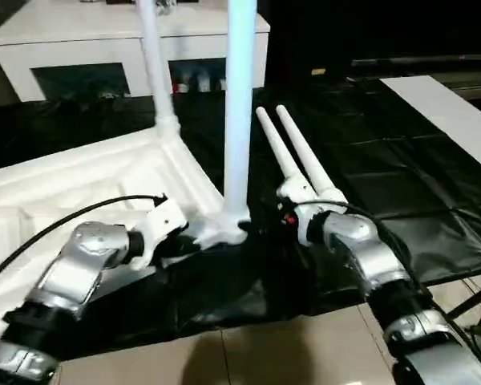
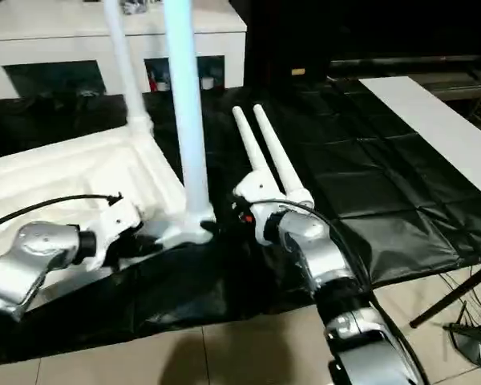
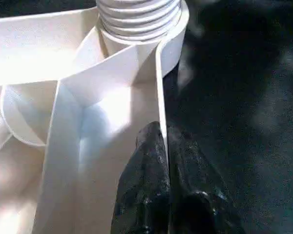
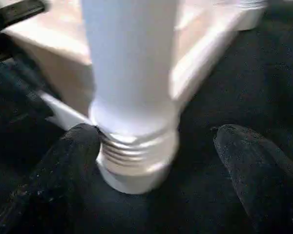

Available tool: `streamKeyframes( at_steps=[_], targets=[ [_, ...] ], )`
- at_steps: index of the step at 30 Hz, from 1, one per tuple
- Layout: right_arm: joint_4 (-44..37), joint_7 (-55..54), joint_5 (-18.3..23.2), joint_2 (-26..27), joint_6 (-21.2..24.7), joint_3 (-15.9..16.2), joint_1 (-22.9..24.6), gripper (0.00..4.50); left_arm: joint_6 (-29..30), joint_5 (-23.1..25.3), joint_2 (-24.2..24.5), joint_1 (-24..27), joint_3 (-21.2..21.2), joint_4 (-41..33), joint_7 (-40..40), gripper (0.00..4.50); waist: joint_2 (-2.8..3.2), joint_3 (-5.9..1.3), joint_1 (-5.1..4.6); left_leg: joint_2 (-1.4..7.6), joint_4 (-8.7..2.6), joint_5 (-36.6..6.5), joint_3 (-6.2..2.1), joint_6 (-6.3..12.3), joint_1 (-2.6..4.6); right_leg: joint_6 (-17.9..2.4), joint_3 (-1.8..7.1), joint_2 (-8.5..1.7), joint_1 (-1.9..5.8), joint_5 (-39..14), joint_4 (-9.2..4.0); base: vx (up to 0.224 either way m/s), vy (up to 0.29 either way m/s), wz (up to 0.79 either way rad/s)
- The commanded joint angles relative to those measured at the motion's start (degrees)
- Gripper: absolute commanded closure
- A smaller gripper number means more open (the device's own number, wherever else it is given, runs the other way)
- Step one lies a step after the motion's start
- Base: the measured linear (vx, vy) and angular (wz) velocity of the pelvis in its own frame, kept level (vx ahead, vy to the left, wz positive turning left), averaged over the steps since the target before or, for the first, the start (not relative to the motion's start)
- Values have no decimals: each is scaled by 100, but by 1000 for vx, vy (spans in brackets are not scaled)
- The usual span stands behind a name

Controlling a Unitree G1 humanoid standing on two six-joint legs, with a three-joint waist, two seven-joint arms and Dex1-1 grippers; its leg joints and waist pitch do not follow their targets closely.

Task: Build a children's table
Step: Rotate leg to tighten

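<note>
**Grippers at the upright leg's socket**

The left gripper (image 3: 161,161) pinched the rim wall of the upturned tabletop (image 1: 88,180) beside a corner socket. The right gripper (image 4: 156,156) stood wide around the threaded base of an upright leg (image 1: 240,104), long axis vertical. Two loose legs (image 1: 293,156) lay flat on the black sheet (image 1: 385,184), tips pointing away. Apart from an "E" on a small label, no writing was readable.

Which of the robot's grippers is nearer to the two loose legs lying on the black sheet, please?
Right. The right gripper stands open around the upright leg's base, beside the loose legs. The left gripper pinches the tabletop's rim, farther away.
</note>
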Motion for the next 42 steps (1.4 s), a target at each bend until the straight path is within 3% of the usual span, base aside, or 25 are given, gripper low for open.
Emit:
streamKeyframes(
  at_steps=[1, 5, 15, 16, 19, 26, 33, 36, 39, 42],
  targets=[
    [-167, 167, -18, -11, 29, 165, 58, 37, 29, -19, -20, 83, -372, -178, -327, 450, 89, -341, 16, 104, -424, -1197, 50, 219, 4, -1383, 307, -271, 331, -1047, -379, 0, 0, 0],
    [-124, 168, -57, 19, 36, 203, 48, 37, 10, -29, -11, 75, -390, -194, -413, 450, 84, -371, 86, 99, -403, -853, 62, 268, -4, -1485, 303, -259, 344, -538, -315, 0, 0, 0],
    [108, 237, -112, -22, -48, 215, -159, 37, 28, -35, -18, 52, -427, -228, -445, 450, 56, -373, 99, 90, -396, -782, 60, 251, -32, -1382, 303, -281, 375, -658, -314, 0, 0, 0],
    [111, 250, -105, -27, -47, 214, -164, 62, 26, -32, -19, 49, -428, -222, -442, 450, 45, -376, 97, 90, -394, -751, 60, 267, -36, -1384, 302, -278, 379, -632, -310, 0, 0, 0],
    [173, 274, -75, -13, -54, 185, -191, 76, 10, -24, -16, 53, -415, -199, -444, 450, 49, -380, 99, 87, -387, -713, 60, 284, -36, -1388, 301, -279, 380, -618, -305, 0, 0, 0],
    [336, 363, -61, 81, -96, 167, -156, 157, 7, -20, -24, 91, -425, -184, -439, 450, 54, -383, 99, 88, -381, -695, 61, 307, -36, -1433, 297, -280, 376, -590, -300, 0, 0, 0],
    [459, 82, -71, 222, -106, 83, -59, 178, 51, -26, -113, 106, -396, -141, -322, 450, 66, -380, 97, 87, -382, -719, 59, 280, -37, -1414, 299, -282, 378, -651, -301, 0, 0, 0],
    [765, -1031, -120, 534, -14, -235, -113, 178, 180, 82, -501, -52, -215, 183, 403, 450, 49, -343, 70, 83, -400, -975, 73, 158, -18, -1333, 310, -280, 344, -1064, -364, 0, 0, 0],
    [1028, -2452, -38, 1008, 207, -682, -167, 178, 521, 183, -1078, -330, -1, 570, 1364, 450, 57, -304, 58, 72, -441, -1362, 53, -25, 15, -1072, 305, -292, 329, -1863, -449, 0, 0, 0],
    [1149, -3065, -24, 1249, 269, -831, -193, 178, 663, 266, -1374, -493, 126, 760, 1946, 450, 51, -295, 49, 55, -455, -1769, 22, -131, 74, -821, 288, -298, 298, -2441, -525, 0, 0, 0]
  ],
)
